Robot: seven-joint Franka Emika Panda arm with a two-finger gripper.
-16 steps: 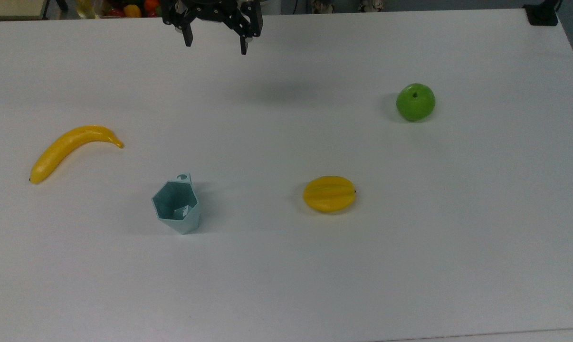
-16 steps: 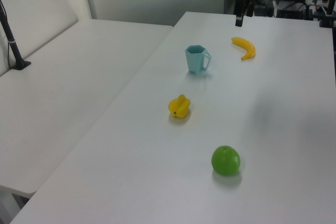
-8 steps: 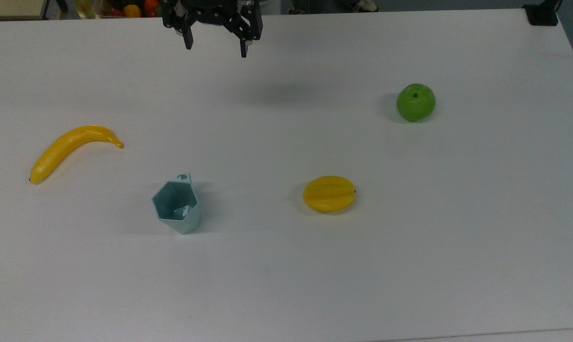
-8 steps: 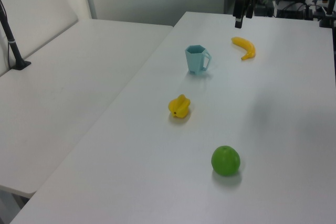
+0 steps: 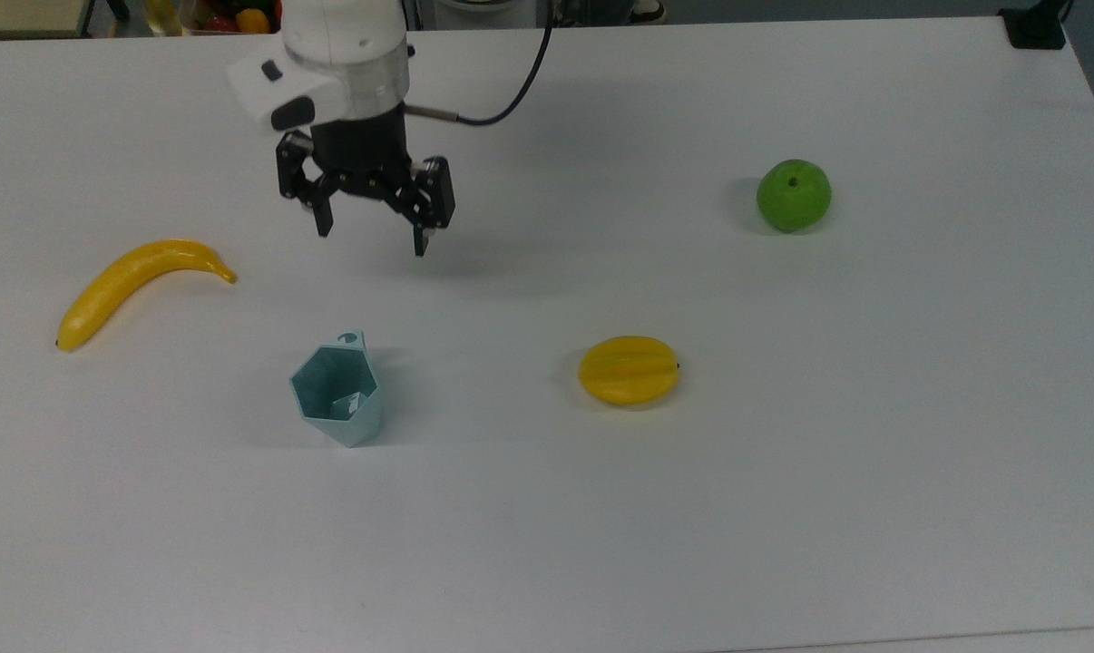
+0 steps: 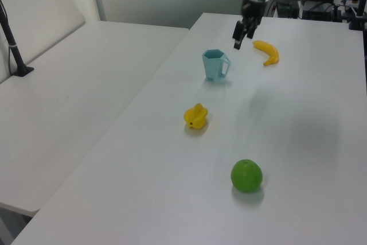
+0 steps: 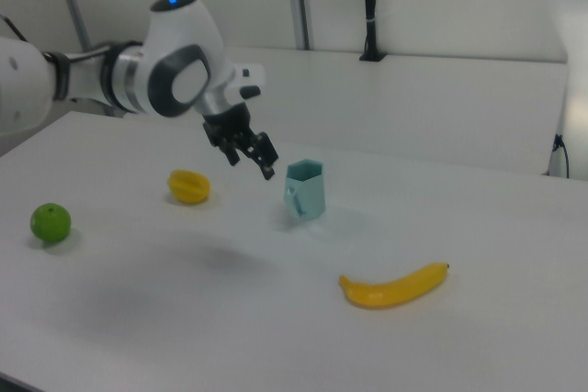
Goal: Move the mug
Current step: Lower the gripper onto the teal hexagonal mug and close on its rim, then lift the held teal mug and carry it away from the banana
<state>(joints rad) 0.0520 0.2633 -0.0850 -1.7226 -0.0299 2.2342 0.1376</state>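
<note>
The mug (image 5: pixel 338 396) is a pale teal cup with a faceted hexagonal body, standing upright on the white table (image 5: pixel 783 472); its small tab handle points toward the top view's upper edge. It also shows as the mug (image 6: pixel 214 65) and the mug (image 7: pixel 306 189). My gripper (image 5: pixel 372 239) hangs open above the table, apart from the mug and nearer the top view's upper edge, with nothing between its fingers. It appears as the gripper (image 6: pixel 239 37) and as the gripper (image 7: pixel 252 159), just left of the mug in the right view.
A yellow banana (image 5: pixel 134 286) lies at the top view's left. A yellow starfruit (image 5: pixel 629 370) sits right of the mug and a green apple (image 5: pixel 793 194) farther right. A second white table (image 6: pixel 74 101) adjoins in the left view.
The arm has swung in from the top view's upper edge toward the mug, and the gripper now hangs lower and closer to it, still open. The objects have not moved.
</note>
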